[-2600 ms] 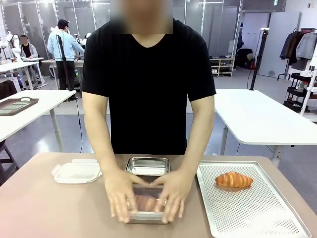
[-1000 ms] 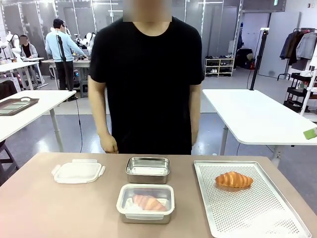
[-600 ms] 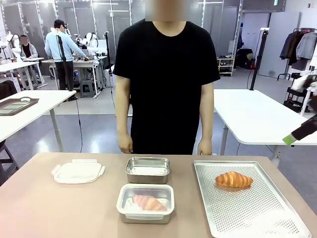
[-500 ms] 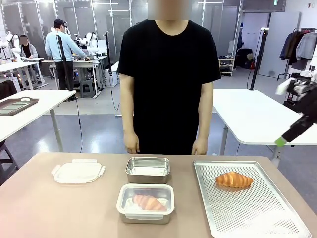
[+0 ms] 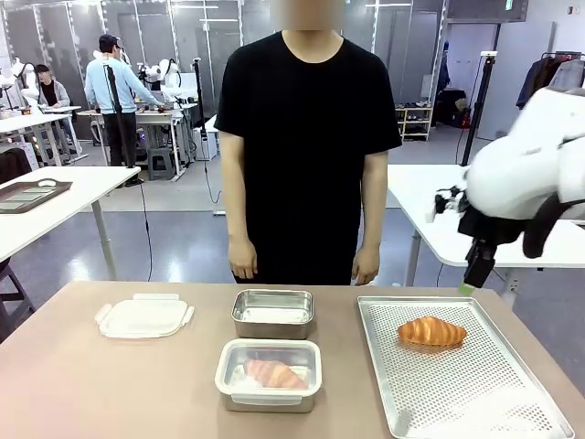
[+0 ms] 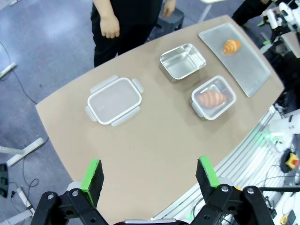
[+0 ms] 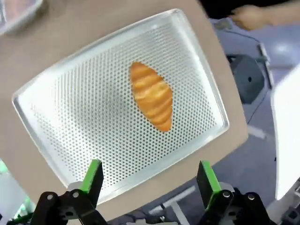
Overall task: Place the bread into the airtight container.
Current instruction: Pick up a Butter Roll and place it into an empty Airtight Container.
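Two breads: first bread (image 7: 151,96) lay on one tray (image 7: 70,117) ahead of right gripper (image 7: 149,169), second bread (image 6: 212,98) in lidded container (image 6: 225,88) beyond left gripper (image 6: 149,164); both released.

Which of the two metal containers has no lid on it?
The empty container nearer the person: its top is open. The front container has a clear lid over a croissant.

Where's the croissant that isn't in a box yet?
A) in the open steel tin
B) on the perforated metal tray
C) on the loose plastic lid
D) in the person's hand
B: the croissant lies by itself on the perforated tray, touching nothing else.
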Controlling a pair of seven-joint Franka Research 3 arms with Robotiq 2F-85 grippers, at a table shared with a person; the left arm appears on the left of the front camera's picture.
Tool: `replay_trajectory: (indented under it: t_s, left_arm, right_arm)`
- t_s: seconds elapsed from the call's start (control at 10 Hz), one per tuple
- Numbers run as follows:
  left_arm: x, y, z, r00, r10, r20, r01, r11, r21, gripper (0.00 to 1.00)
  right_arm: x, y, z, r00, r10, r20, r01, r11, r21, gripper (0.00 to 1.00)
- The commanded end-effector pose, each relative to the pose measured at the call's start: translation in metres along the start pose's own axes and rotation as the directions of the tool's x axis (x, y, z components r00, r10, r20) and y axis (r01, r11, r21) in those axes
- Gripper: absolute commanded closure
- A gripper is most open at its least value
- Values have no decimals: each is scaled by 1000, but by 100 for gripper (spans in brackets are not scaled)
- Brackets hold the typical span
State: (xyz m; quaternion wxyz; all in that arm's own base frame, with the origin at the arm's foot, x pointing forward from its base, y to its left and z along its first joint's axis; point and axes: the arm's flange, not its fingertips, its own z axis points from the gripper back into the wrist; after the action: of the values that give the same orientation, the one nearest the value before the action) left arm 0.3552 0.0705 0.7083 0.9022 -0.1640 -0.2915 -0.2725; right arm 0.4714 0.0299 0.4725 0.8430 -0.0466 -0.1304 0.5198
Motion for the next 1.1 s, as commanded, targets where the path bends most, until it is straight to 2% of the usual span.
replay_trajectory:
  t_s: [0.0,0.2,0.3,0.5,0.6,0.7,1.0]
  left_arm:
    - [0,-1,1,1000,-8,1,8,1000,-8,0]
    - [0,-1,1,1000,-8,1,8,1000,-8,0]
    - [0,-1,1,1000,-8,1,8,1000,-8,0]
    - [0,-1,1,1000,-8,1,8,1000,-8,0]
    - [0,-1,1,1000,-8,1,8,1000,-8,0]
    - [0,-1,1,1000,-8,1,8,1000,-8,0]
    - [0,-1,1,1000,-8,1,8,1000,-8,0]
  right_arm:
    - [13,-15,-18,987,146,-71,-146,989,5,0]
    - [28,-17,-49,953,275,-127,-272,961,41,0]
    - [32,-15,-59,942,313,-119,-305,949,80,0]
    - [35,-15,-70,945,317,-78,-305,944,128,0]
    - [32,-14,-68,960,278,-43,-272,955,123,0]
    - [36,-6,-75,947,302,-108,-292,951,104,0]
    - [36,-6,-75,947,302,-108,-292,951,104,0]
